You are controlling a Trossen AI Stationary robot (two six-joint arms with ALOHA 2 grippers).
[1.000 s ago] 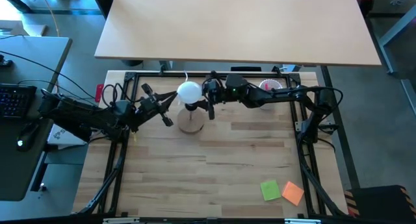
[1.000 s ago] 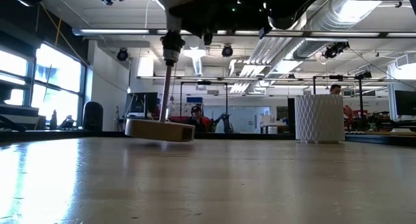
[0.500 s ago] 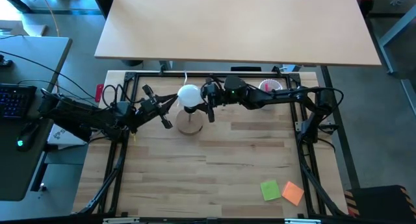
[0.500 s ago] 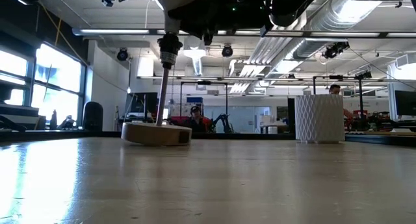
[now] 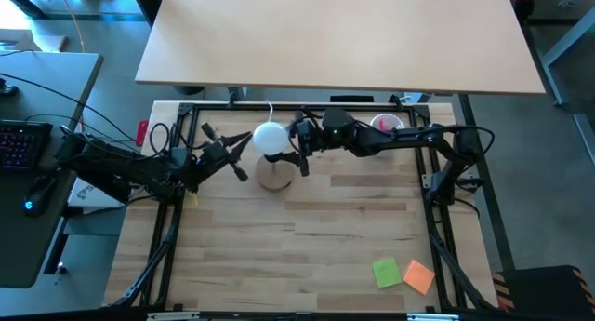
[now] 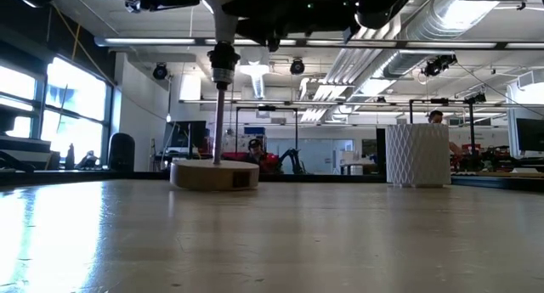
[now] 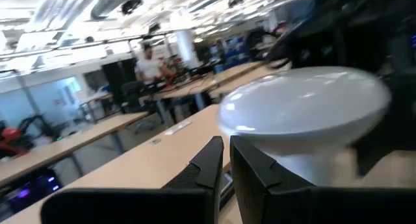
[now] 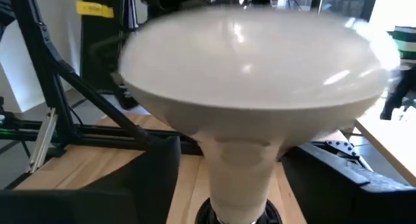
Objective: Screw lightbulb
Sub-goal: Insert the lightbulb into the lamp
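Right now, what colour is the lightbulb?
The lightbulb is plain matte white, clearest in the right wrist view.

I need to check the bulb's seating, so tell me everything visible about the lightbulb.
The lightbulb is matte white, a broad rounded head tapering through a cone neck to a narrow end in the black socket of the wooden lamp base. It stands upright. The right gripper straddles its neck, open, fingers apart from it.

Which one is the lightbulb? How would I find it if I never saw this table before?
Look at the far edge of the wooden table, where the two dark arms meet. Between them a round wooden lamp base sits flat, and the lightbulb stands right above it on a thin stem. It is the only smooth, white, ball-shaped thing there; the white cup farther right has pink things inside.
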